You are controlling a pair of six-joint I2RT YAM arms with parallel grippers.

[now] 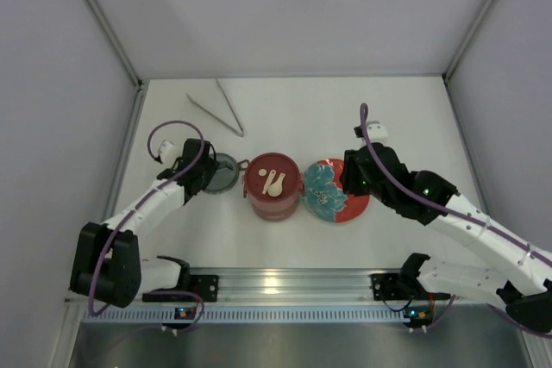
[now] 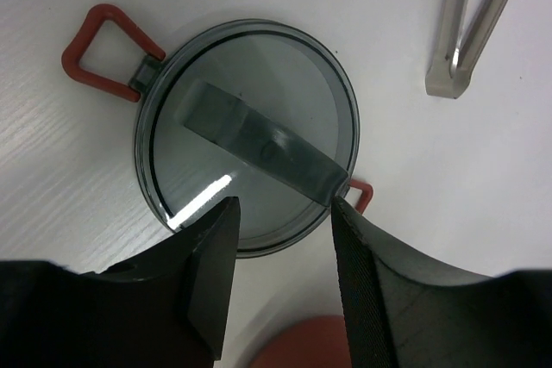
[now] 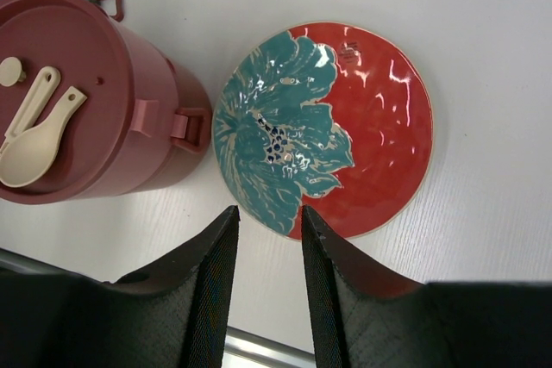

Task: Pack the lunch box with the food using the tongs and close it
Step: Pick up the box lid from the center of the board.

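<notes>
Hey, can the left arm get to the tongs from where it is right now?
Probably yes. The tongs lie bare on the table just beyond the grey lid, with nothing between. The left tool hangs over that lid, jaws apart and empty.

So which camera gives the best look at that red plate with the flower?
The right wrist view: the plate lies mid-picture, whole, flower sharp. The top view shows the plate small, its right edge covered. The left wrist view misses it.
</notes>
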